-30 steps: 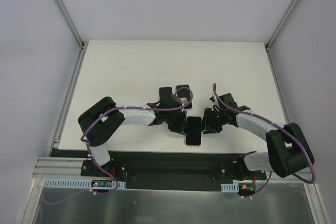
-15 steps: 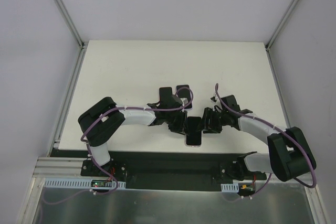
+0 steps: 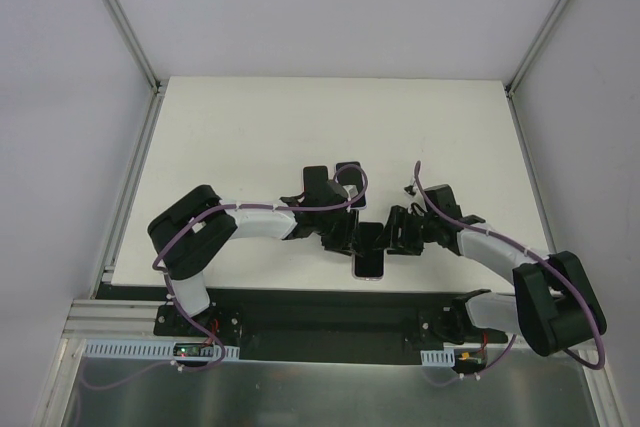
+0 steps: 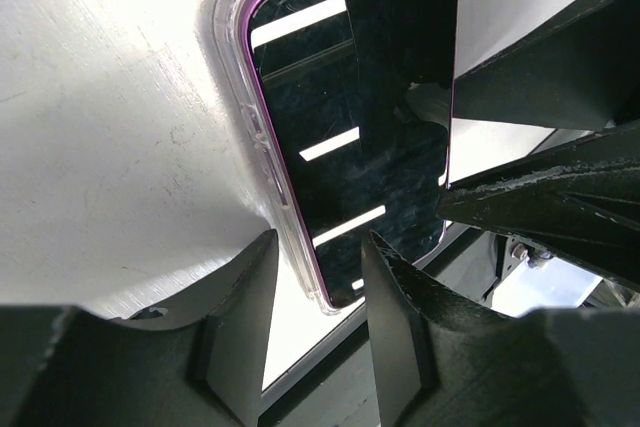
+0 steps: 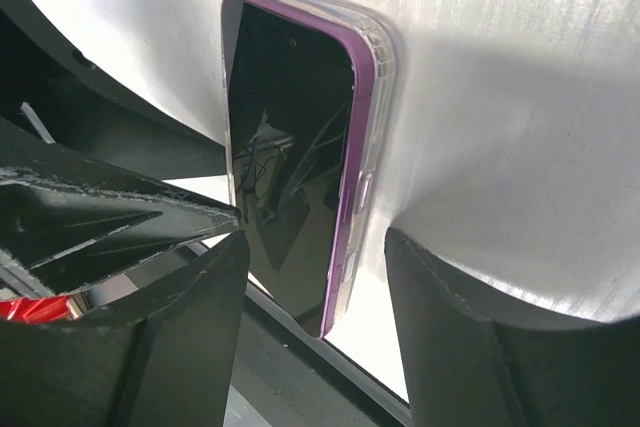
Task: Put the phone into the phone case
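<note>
The phone [image 3: 368, 252], with a black screen and a purple edge, lies face up inside the clear phone case [image 4: 240, 97] at the table's near edge. My left gripper [image 3: 345, 237] is open at the phone's left side. In the left wrist view [image 4: 318, 297] it straddles the case's left rim near the near corner. My right gripper [image 3: 397, 235] is open at the phone's right side. In the right wrist view [image 5: 315, 287] it straddles the right rim [image 5: 378, 97]. The purple edge [image 5: 352, 147] shows just inside that rim. Neither gripper holds anything.
The table's near edge [image 5: 370, 387] runs right under the phone's near end, with a dark gap and a metal rail below it. The two grippers face each other closely across the phone. White walls and frame posts [image 3: 130, 37] bound the table.
My right gripper has opened wider at the phone's right side. The left gripper and the phone have stayed in place.
</note>
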Robot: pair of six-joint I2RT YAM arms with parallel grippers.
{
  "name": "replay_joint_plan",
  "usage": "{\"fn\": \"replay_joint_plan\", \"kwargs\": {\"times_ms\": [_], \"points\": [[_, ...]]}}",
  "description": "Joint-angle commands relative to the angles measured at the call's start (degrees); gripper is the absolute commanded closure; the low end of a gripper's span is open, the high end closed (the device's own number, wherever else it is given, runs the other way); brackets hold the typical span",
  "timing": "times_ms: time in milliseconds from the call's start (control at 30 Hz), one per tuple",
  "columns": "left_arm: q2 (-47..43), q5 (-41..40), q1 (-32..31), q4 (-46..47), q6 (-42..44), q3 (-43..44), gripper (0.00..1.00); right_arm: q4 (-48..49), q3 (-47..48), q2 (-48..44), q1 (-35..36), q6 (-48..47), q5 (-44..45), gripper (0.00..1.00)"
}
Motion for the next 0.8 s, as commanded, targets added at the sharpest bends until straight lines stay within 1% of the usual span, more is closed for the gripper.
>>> {"fn": "replay_joint_plan", "kwargs": {"times_ms": [0, 67, 200, 267, 300, 500, 667, 767], "points": [[0.0, -2.6, -0.5, -2.6, 0.7, 0.7, 0.63, 1.6, -2.1, 0.2, -0.3, 0.8, 1.3, 0.39], [0.1, -2.4, -0.5, -2.7, 0.7, 0.8, 0.64, 2.6, -2.8, 0.5, -0.4, 1.3, 1.0, 0.37], [0.8, -1.7, -0.6, -2.7, 0.8, 1.0, 0.71, 5.2, -3.8, 1.8, -0.3, 1.7, 0.2, 0.34], [1.1, -1.6, -0.5, -2.7, 0.6, 1.0, 0.73, 5.8, -4.2, 2.1, -0.3, 2.6, -0.5, 0.32], [1.1, -1.6, -0.5, -2.7, 0.6, 1.1, 0.74, 7.5, -4.3, 2.3, -0.4, 2.9, -0.9, 0.32], [1.9, -0.9, -0.5, -2.6, -0.1, 1.0, 0.80, 10.5, -4.5, 3.3, -0.3, 5.2, -4.4, 0.30], [1.5, 0.5, -0.5, -1.3, -1.1, 0.1, 0.88, 14.8, -4.7, 3.2, -0.5, 7.9, -10.1, 0.30], [1.0, 1.3, -0.5, 0.3, -1.8, -0.7, 0.89, 18.1, -5.0, 2.7, -0.9, 10.1, -14.3, 0.30]]}}
